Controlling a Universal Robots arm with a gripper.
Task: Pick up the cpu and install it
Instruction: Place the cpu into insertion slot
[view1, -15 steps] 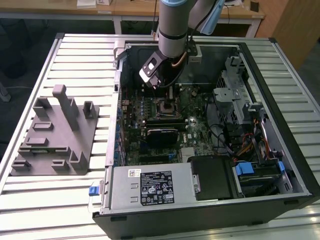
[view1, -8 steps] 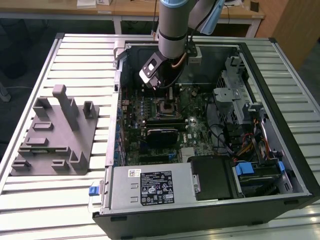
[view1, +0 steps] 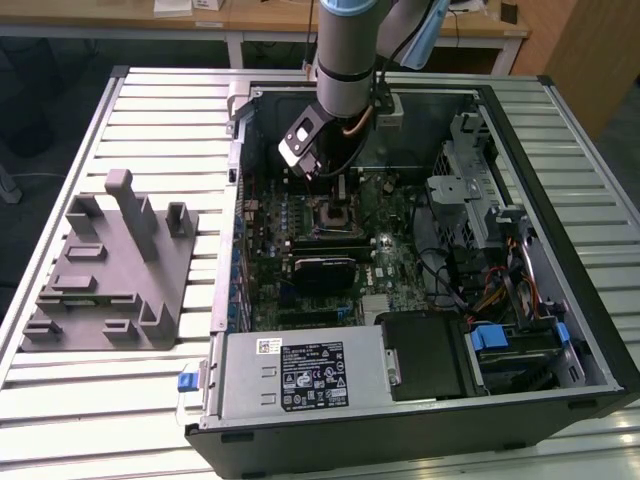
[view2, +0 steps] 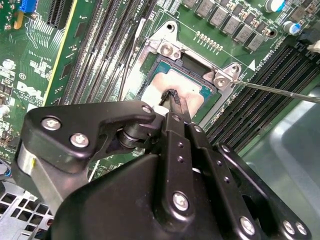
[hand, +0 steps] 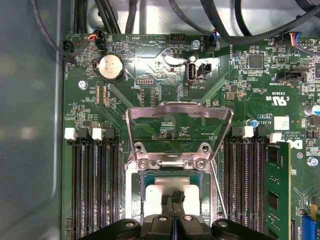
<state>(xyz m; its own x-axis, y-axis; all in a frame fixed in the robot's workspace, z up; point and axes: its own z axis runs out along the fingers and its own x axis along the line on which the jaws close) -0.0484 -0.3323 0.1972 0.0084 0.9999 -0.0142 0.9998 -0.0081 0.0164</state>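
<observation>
Hand pinched together over cpu in socket | case on slatted table | wooden desks behind

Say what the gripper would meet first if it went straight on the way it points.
The cpu, lying in the open socket. In the first wrist view the gripper points straight at the chip's metal top. Whether the two already touch is unclear.
</observation>
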